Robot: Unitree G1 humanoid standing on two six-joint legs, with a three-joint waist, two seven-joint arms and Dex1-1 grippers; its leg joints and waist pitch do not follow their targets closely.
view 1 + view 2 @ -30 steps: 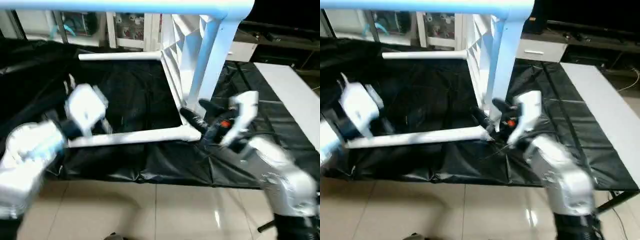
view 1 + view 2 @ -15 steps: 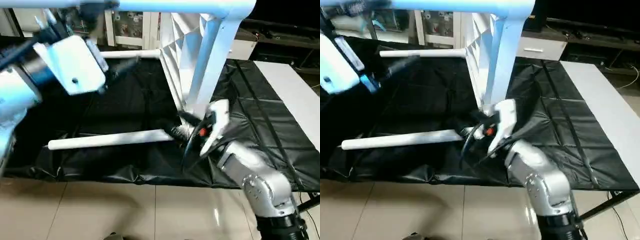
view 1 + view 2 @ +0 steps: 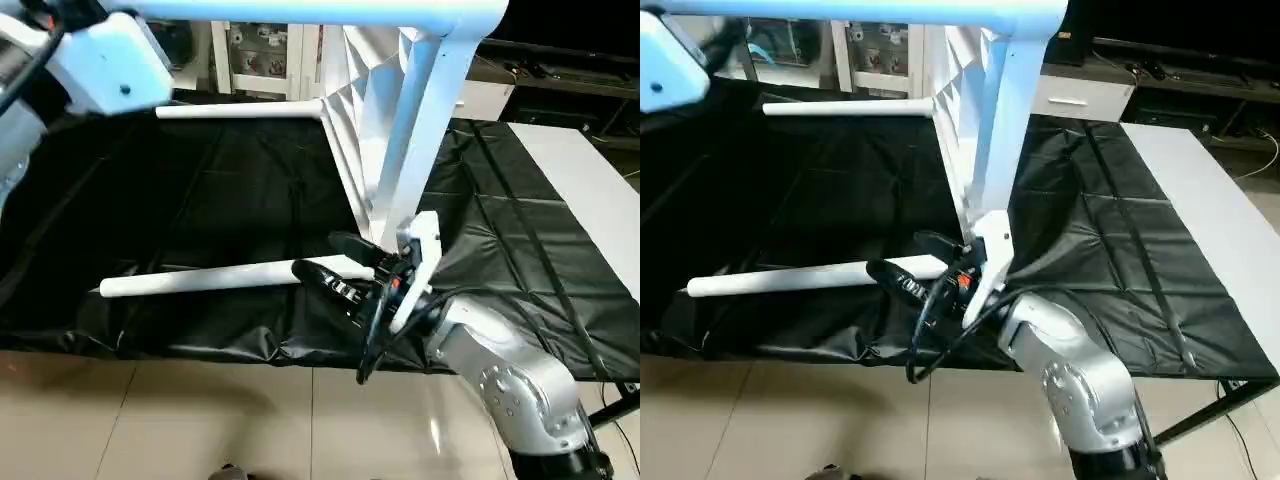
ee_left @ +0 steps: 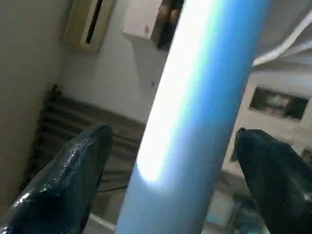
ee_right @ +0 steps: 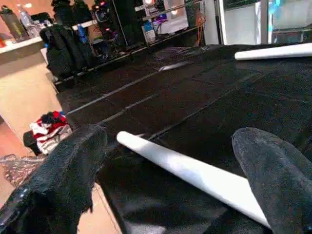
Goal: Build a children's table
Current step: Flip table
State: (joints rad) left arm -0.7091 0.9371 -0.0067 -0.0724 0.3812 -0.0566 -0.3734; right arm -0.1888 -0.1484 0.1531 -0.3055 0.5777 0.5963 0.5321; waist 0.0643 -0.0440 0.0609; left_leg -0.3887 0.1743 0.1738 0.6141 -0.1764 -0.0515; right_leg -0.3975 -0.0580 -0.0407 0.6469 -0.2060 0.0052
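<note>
- The children's table top (image 3: 365,120) stands on its edge on the black-draped worktop (image 3: 230,200), its ribbed underside facing the worktop's left side.
- Three white legs are in view, fitted in its corner sockets.
- One leg (image 3: 300,12) runs level across the top of the head views, high above the worktop.
- The table top's rim slopes down from that upper corner toward the worktop's front edge.
- A second leg (image 3: 240,111) lies level near the worktop's back edge, pointing to the left.
- A third leg (image 3: 215,278) lies low along the worktop near its front edge, its free end pointing toward the front left corner.
- The right gripper (image 3: 335,262) is at the front edge of the worktop, at the socket end of the low front leg.
- Its jaws are spread wide, one black finger on either side of that leg. In the right wrist view the leg (image 5: 190,173) passes between the two fingers (image 5: 63,180) with clear space on both sides; it is not pinched.
- The left gripper (image 4: 168,161) is raised to the high level leg, near the worktop's back left corner; its white wrist housing (image 3: 105,60) shows at the upper left of the left eye view.
- Its jaws are also spread wide. In the left wrist view the leg (image 4: 200,97) stands between the two fingers (image 4: 68,175), with a gap on each side.
- Beyond the worktop's right edge is a pale surface (image 3: 590,190), and beige tiled floor (image 3: 200,420) lies below the front edge.
</note>
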